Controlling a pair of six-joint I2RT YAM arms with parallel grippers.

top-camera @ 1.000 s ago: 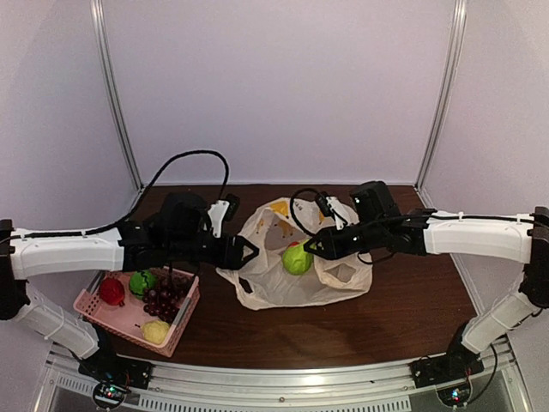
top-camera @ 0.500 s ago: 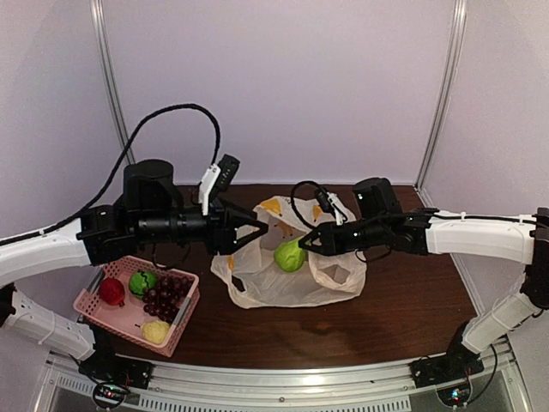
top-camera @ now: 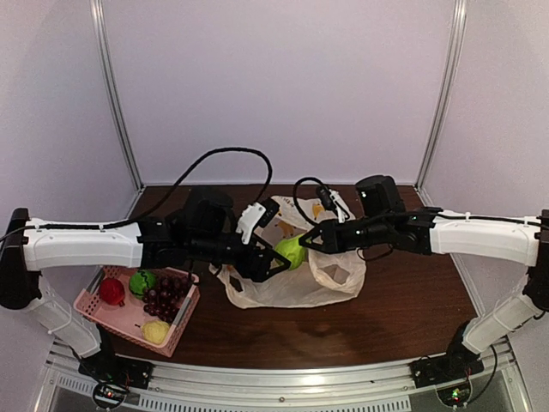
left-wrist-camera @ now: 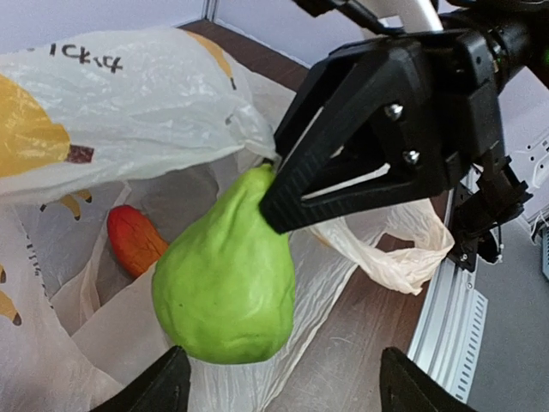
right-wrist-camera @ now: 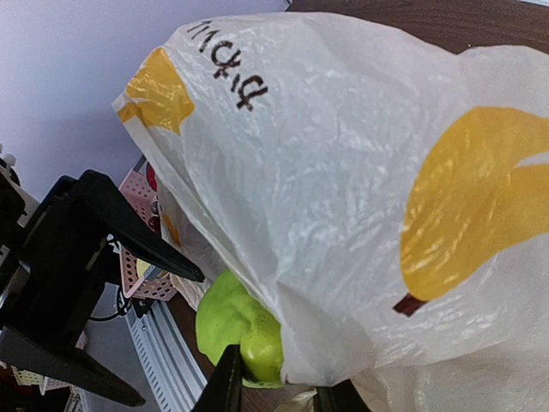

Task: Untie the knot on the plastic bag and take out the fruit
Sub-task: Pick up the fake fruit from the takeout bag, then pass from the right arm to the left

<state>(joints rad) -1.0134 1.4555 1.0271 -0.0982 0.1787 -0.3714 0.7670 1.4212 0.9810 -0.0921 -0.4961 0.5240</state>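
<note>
Green pear [left-wrist-camera: 225, 283] hanging just above plastic bag [left-wrist-camera: 129, 94], neck pinched by right gripper [left-wrist-camera: 273, 204]; left gripper [left-wrist-camera: 283, 352] gaping above bag too. Likely handover: clamp left, release right.

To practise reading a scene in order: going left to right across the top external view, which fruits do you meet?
red apple → green round fruit → grape bunch → green pear. The yellow pear is left out: it overlaps the grape bunch sideways.
</note>
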